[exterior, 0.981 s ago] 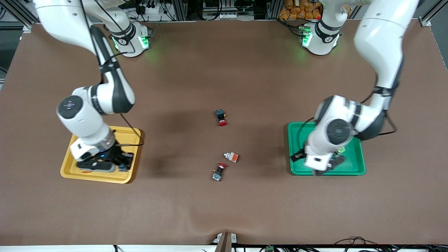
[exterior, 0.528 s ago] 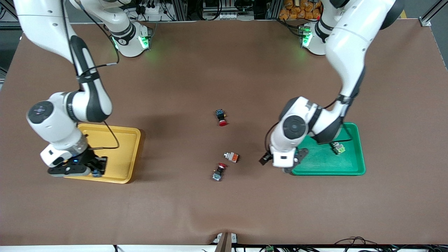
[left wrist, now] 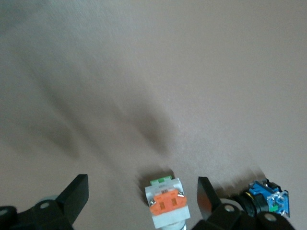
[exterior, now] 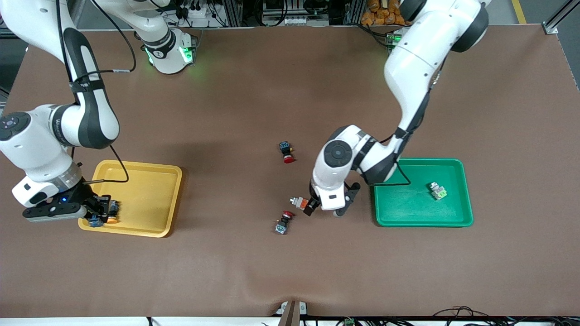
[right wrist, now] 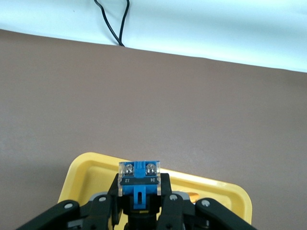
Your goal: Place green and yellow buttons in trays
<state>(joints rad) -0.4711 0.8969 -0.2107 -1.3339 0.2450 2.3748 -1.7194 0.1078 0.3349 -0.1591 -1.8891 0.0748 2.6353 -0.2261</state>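
The yellow tray lies under the right gripper, which is clamped on a blue-bodied yellow button over the tray's corner. The green tray holds a green button. The left gripper, fingers apart, hovers over the orange-block button; a red button lies just beside.

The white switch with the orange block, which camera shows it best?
The left wrist view: the orange-block switch lies large and unobstructed between the open left tool, its orange face and green tab clear. The front view shows it small, partly covered by that tool. The right wrist view does not show it.
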